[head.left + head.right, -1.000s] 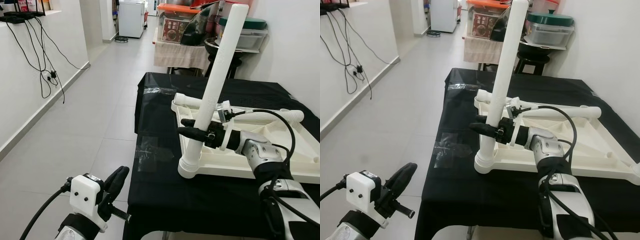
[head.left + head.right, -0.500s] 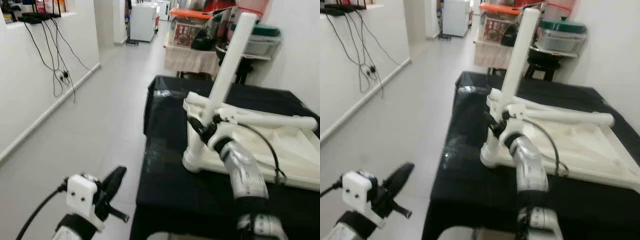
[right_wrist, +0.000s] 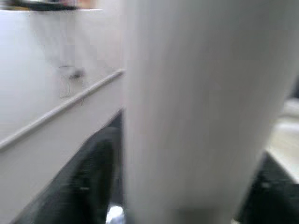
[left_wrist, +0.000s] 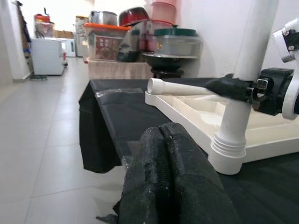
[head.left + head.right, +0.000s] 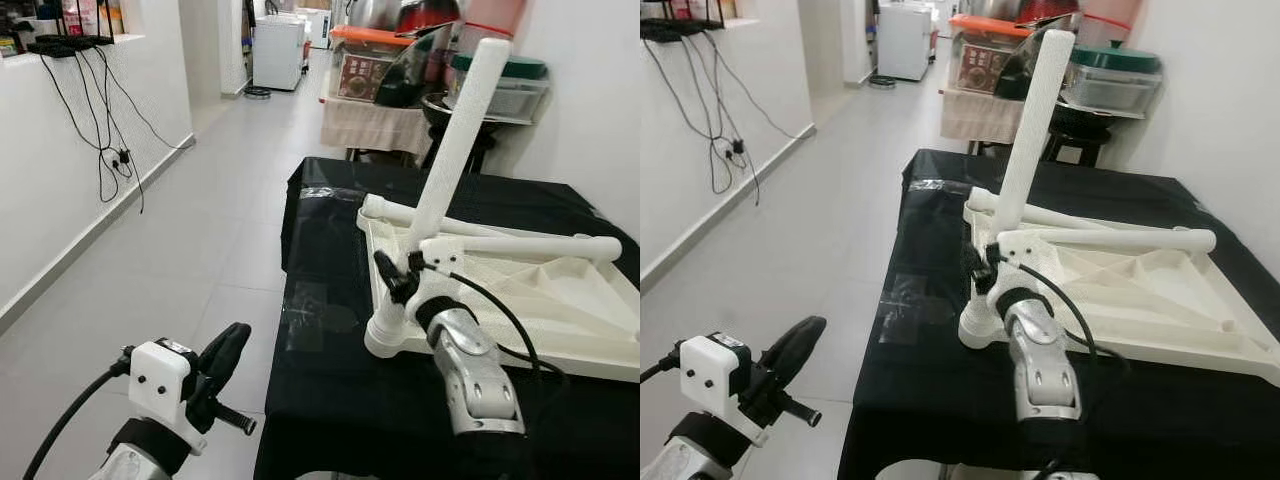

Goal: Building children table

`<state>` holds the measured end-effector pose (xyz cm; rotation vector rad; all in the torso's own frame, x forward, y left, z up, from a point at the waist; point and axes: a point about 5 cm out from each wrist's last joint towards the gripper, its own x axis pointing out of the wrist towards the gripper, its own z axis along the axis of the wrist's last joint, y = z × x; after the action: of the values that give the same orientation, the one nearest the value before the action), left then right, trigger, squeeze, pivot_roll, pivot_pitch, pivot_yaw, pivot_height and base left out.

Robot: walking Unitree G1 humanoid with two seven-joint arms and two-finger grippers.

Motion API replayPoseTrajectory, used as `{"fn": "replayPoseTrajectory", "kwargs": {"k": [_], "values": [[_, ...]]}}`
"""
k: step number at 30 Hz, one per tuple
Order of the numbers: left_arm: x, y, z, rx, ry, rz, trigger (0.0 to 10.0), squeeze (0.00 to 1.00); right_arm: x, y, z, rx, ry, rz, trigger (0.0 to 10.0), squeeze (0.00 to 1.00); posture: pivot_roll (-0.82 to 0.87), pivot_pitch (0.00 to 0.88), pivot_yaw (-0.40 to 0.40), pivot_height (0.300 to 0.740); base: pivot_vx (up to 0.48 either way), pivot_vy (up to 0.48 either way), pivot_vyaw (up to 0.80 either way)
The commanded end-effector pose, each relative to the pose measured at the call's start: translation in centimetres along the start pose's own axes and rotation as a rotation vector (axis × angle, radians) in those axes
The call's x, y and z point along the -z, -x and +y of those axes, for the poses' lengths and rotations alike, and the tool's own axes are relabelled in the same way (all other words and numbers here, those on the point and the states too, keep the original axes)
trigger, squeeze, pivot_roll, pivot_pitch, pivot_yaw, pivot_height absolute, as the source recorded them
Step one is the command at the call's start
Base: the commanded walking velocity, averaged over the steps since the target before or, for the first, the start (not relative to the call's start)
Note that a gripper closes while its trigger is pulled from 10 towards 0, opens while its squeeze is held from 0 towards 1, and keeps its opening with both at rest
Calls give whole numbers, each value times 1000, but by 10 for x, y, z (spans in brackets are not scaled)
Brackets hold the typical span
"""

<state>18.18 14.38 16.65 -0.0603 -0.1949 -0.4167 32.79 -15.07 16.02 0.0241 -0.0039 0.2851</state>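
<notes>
At near corner of upturned white plastic tabletop (image 5: 560,300) on black cloth (image 5: 330,390): right gripper (image 5: 397,283) now gripping tall white leg tube (image 5: 452,150) lower down (seated, leaning), left gripper (image 5: 222,362) closed, idle.

No writing, label, brand or number is clear enough to read on anything here.
</notes>
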Motion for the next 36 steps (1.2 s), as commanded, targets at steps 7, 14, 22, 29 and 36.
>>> {"fn": "replayPoseTrajectory", "kwargs": {"k": [7, 14, 22, 29, 36], "values": [[4, 0, -1, 4, 11, 18, 10000, 0, -9, -2, -3, -402, -52, 45, 10000, 0, 6, 6, -88, 740, 0, 0, 0], [3, 0, -3, 2, 11, 16, 10000, 0, -20, -22, -40, -598, -227, 101, 10000, 0, 30, 3, -95, 740, 0, 0, 0], [3, 2, -3, 2, 12, 19, 10000, 0, -24, -24, -54, -643, -259, 131, 10000, 0, 28, 5, -97, 740, 0, 0, 0], [3, 1, -3, 0, 12, 17, 10000, 0, -23, -25, -53, -711, -244, 141, 0, 0, 30, 2, -103, 740, 0, 0, 0], [4, -1, -4, 0, 13, 14, 10000, 0, -23, -26, -59, -659, -214, 107, 0, 0, 19, 0, -104, 740, 0, 0, 0]]}}
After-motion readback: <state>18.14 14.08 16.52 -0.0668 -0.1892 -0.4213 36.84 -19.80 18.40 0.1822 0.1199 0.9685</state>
